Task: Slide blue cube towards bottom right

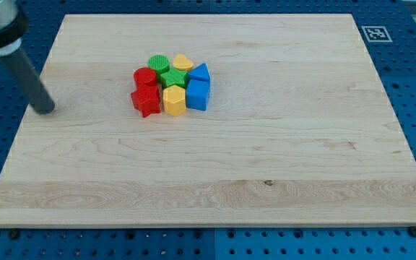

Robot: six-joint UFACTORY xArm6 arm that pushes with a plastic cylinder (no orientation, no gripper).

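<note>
The blue cube (198, 94) sits at the lower right of a tight cluster of blocks near the board's upper middle. A blue triangular block (199, 73) lies just above it. A yellow hexagonal block (173, 100) touches its left side. My tip (44, 107) is at the board's left edge, far to the left of the cluster and touching no block.
The cluster also holds a red star-shaped block (146, 100), a red cylinder (145, 77), a green cylinder (159, 63), a green star-shaped block (170, 78) and a yellow heart-shaped block (183, 63). The wooden board (266, 166) lies on a blue perforated table. A fiducial marker (375, 32) is at the view's top right.
</note>
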